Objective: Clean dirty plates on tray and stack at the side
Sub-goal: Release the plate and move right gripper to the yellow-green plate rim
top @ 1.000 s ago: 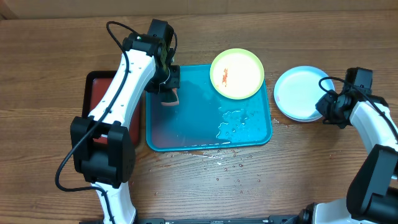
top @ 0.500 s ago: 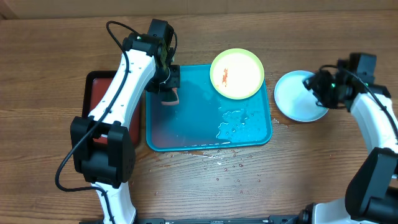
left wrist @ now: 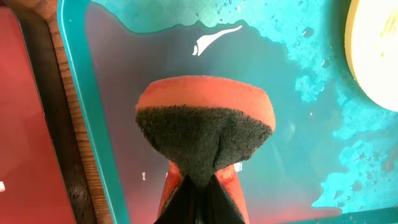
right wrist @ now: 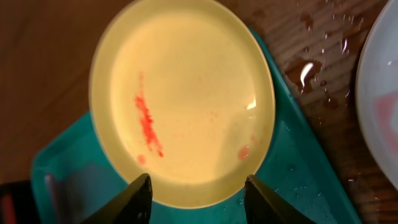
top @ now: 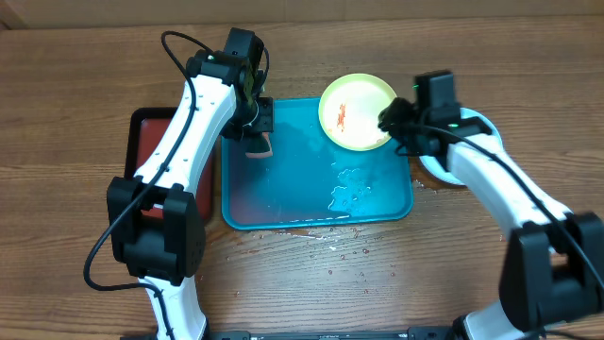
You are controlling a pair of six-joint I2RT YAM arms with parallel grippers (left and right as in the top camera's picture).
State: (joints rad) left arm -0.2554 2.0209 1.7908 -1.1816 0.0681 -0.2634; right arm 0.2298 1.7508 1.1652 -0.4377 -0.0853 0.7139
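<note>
1. Brown wood-grain table (top: 75,57); water droplets (top: 340,241) at 6 o'clock of blue tray (top: 283,212); puddle (top: 354,184) inside tray toward 4 o'clock.
2. Dark red tray (top: 151,127) just beside, at 9 o'clock.
3. Yellow-green plate (top: 359,111) at tray's 1 o'clock corner, overhanging rim; red smear (right wrist: 148,124) on it.
4. Pale plate (right wrist: 380,74) off tray at 3 o'clock, on table.
5. Left gripper (left wrist: 198,193) clenched on sponge (left wrist: 205,112) at tray's 10 o'clock.
6. Right gripper (right wrist: 199,199) released, grasping nothing; fingers spread over yellow-green plate's rim.
</note>
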